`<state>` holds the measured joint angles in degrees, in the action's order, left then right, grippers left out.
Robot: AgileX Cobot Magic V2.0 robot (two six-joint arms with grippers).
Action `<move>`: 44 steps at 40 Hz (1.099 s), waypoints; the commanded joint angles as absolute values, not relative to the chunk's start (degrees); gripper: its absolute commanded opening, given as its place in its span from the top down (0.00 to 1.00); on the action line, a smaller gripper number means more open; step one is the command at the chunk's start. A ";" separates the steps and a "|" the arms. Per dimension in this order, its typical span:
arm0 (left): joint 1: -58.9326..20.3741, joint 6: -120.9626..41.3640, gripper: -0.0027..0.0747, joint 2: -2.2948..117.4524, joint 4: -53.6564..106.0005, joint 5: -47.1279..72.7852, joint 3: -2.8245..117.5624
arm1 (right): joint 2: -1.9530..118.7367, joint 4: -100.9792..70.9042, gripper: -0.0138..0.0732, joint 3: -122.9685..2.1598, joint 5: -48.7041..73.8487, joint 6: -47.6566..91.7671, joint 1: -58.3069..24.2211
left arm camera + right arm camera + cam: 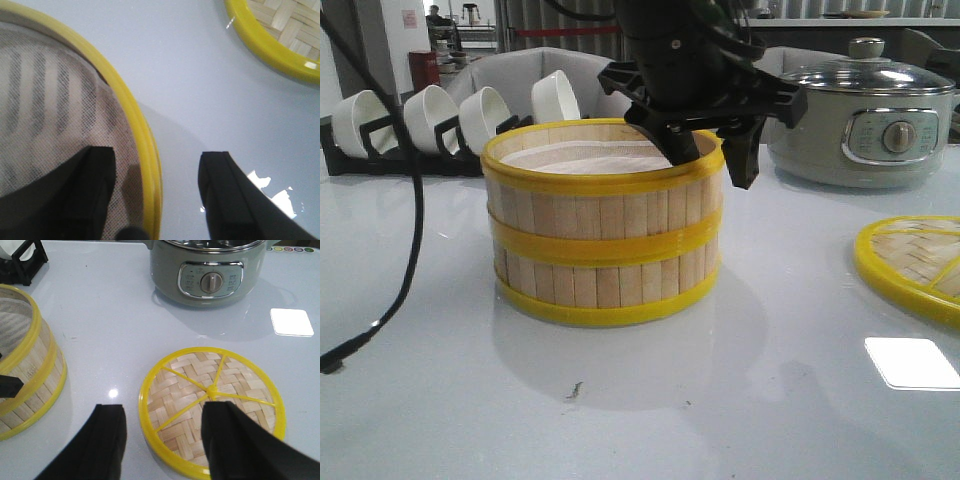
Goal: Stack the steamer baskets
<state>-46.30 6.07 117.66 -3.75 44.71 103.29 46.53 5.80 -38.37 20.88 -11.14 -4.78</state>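
1. The white table (pixel 440 300) is glossy and carries everything here.
2. The steamer baskets are stacked near the middle of the table: the upper steamer basket (pixel 605 205) sits squarely on the lower steamer basket (pixel 605 285), their yellow rims meeting in one band halfway up the stack. A whitish mesh liner (pixel 45 100) lies inside the upper one.
3. The electric pot (pixel 865 130), grey-green with a glass lid and a round front dial, stands at the far right, well apart from the stack.
4. The left gripper (pixel 705 160) hangs over the far right edge of the stack. Its fingers are spread and straddle the upper basket's yellow rim: in the left wrist view, one finger (pixel 95 175) is inside over the liner and the other is outside over the table. Whether either finger touches the rim I cannot tell.
5. The woven bamboo lid (pixel 212 407), flat and round with a yellow rim and yellow spokes, lies on the table to the right of the stack and nearer than the pot, apart from both.
6. The right gripper (pixel 162 440) shows only in its own wrist view, hanging above the table beside the lid's edge, its fingers spread wide with nothing between them.
7. A row of white bowls (pixel 450 118) stands on edge in a black rack at the far left.
8. A black cable (pixel 415 200) hangs down on the left.
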 commanded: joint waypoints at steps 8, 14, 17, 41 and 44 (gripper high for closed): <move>-46.52 13.31 0.45 110.01 -17.24 44.76 109.14 | 46.22 6.76 0.33 -40.71 16.78 -10.42 -4.62; -44.53 13.33 0.80 106.87 -21.06 45.13 111.73 | 46.22 6.76 0.33 -40.71 16.78 -10.42 -4.62; -41.98 13.40 0.84 103.67 -21.05 43.53 111.73 | 46.22 6.76 0.33 -40.71 16.78 -10.42 -4.62; -11.43 13.55 0.86 90.32 -15.02 44.99 111.47 | 48.68 6.76 0.33 -40.71 15.28 -10.42 -4.62; -9.62 13.55 0.86 89.73 -15.02 45.12 111.47 | 48.68 6.76 0.33 -40.71 14.83 -10.42 -4.62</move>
<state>-11.23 12.89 93.29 -15.30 48.88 109.88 48.95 5.80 -38.37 20.14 -11.14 -4.78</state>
